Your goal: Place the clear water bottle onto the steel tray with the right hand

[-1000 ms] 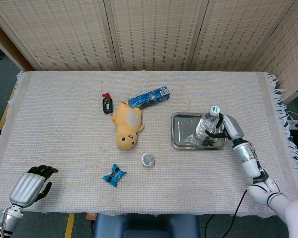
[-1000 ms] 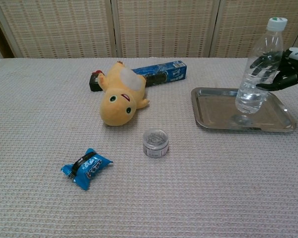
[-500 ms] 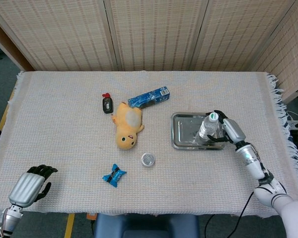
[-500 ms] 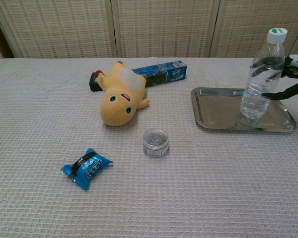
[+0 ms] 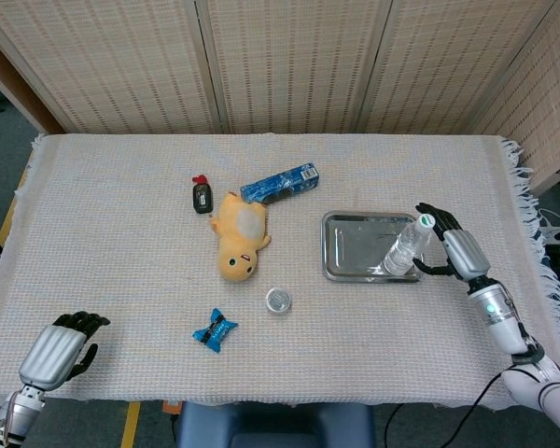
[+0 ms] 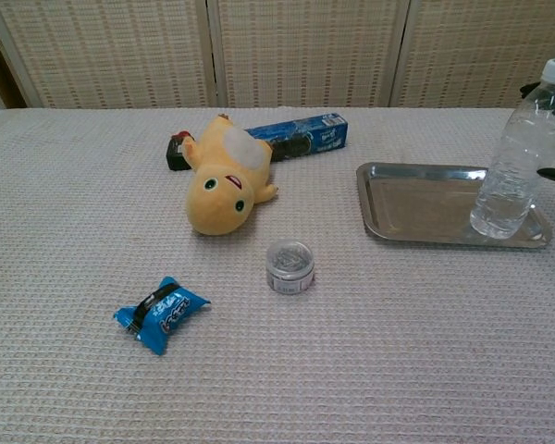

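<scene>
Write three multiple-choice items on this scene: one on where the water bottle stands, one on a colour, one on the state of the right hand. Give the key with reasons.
1. Where does the clear water bottle stand?
A. On the cloth beside the plush toy
B. On the steel tray, at its right end
C. On the blue box

2. What colour is the bottle's cap?
A. Red
B. Black
C. White and green

3. How is the right hand?
A. Fingers apart beside the bottle, holding nothing
B. Gripping the small round tin
C. Pressed flat on the tray

Key: 1 B, the bottle's base sits inside the tray's right end in the chest view. 2 C, the head view shows a white and green cap. 3 A, the head view shows spread fingers just right of the bottle, with a gap.
</scene>
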Robot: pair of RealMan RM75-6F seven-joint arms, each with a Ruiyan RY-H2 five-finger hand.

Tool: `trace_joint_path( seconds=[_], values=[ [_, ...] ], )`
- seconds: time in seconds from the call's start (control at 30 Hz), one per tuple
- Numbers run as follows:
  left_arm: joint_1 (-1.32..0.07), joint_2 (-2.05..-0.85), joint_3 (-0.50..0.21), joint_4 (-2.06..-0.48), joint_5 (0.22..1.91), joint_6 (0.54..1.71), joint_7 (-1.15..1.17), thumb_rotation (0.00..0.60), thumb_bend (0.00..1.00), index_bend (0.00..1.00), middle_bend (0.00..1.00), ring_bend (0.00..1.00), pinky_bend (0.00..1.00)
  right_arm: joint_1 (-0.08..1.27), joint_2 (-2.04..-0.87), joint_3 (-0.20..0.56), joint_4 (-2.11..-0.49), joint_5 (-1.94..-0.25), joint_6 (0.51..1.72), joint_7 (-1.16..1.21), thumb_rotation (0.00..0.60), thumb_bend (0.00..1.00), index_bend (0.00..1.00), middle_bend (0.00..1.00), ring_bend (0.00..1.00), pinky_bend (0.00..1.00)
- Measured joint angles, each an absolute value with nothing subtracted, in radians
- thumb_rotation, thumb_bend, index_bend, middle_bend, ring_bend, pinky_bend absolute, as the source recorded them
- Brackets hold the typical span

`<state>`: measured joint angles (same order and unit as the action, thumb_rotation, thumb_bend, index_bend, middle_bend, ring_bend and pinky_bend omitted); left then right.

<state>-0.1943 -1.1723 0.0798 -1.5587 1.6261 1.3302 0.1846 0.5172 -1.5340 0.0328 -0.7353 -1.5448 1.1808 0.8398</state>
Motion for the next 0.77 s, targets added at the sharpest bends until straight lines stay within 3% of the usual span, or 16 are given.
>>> trace_joint_path(
  seconds=[0.4, 0.6, 0.77],
  values=[
    [-0.197, -1.178, 0.081, -1.557, 1.623, 1.322, 0.196, 0.6, 0.53, 0.3, 0.31, 0.25, 0.33, 0.36, -1.346, 0.008, -1.267, -1.507, 1.321, 0.263, 0.6, 0.04, 0.0, 0.0, 0.0, 0.04],
    [-0.2, -1.18, 0.079, -1.551, 1.615, 1.314, 0.194, 0.6, 0.53, 0.3, 0.31, 0.25, 0.33, 0.242, -1.311, -0.017, -1.382, -1.563, 1.525, 0.035, 0.6, 0.04, 0.0, 0.0, 0.0, 0.04],
    [-0.198, -1.179, 0.081, -1.558, 1.62, 1.321, 0.204, 0.6, 0.53, 0.31, 0.31, 0.25, 0.33, 0.195, -1.308, -0.026, -1.401, -1.605, 1.581, -0.011, 0.6, 0.04, 0.0, 0.0, 0.0, 0.05]
  ],
)
